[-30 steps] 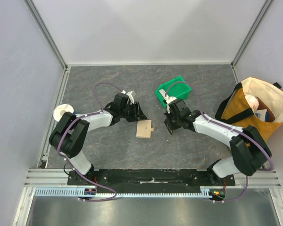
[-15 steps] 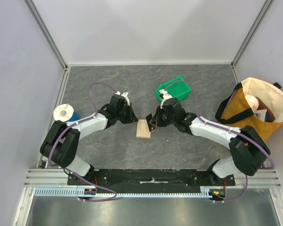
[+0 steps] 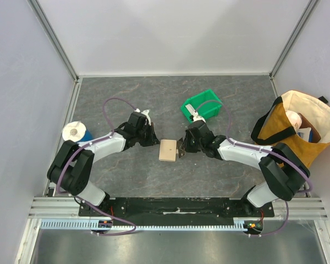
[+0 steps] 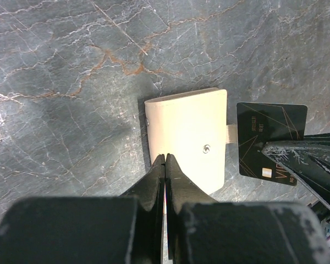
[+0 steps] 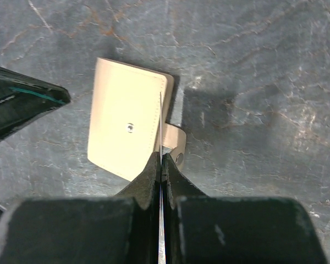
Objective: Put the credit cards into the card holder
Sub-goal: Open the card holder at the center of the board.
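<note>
The left pincer, clenched, has drawn back slightly left of the tan card holder. The holder lies unmoved on the worktop, folded flat with its snap strap loose, and 1 dark credit card, gripped on edge by the right pincer, has come in low at that strap side; I judge it lined up but not yet inserted. Whether the left pincer pinches a card is unclear, since only a thin teal line shows along it in the right wrist view, and the holder's slot and any contact with the card's leading edge are hidden.
</note>
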Controlling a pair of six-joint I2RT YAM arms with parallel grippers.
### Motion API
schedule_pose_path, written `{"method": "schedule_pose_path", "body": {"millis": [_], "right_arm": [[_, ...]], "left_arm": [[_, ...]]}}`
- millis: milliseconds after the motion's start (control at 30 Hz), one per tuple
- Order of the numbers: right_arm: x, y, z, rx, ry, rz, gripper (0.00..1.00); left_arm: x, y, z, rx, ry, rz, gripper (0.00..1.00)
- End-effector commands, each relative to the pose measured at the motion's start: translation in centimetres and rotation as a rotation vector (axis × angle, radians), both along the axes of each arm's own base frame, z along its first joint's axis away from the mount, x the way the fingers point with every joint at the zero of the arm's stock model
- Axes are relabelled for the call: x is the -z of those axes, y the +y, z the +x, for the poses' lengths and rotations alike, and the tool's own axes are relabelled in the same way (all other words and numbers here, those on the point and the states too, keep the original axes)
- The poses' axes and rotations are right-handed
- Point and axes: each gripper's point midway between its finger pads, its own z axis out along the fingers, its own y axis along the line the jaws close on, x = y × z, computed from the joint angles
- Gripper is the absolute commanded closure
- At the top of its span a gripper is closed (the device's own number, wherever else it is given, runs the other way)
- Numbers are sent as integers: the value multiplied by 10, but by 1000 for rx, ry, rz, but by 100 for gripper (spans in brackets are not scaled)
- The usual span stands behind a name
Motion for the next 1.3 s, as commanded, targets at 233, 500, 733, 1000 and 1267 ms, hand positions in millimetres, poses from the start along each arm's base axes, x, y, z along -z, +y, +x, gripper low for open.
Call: {"method": "schedule_pose_path", "body": {"millis": [233, 500, 733, 1000, 1267], "right_arm": [[22, 12, 3, 22, 24, 47, 100], [2, 23, 6, -14, -17, 111, 100], [-20, 38, 2, -69, -29, 203, 100], [-32, 59, -3, -145, -21, 293, 100], [-19, 70, -2, -149, -12, 265, 100]], "left_arm": [[19, 9, -5, 18, 12, 59, 98], [34, 11, -12, 19, 56, 68, 98], [35, 9, -13, 20, 65, 56, 98], [27, 7, -11, 23, 42, 43, 98], [11, 11, -7, -7, 2, 24, 42]]}}
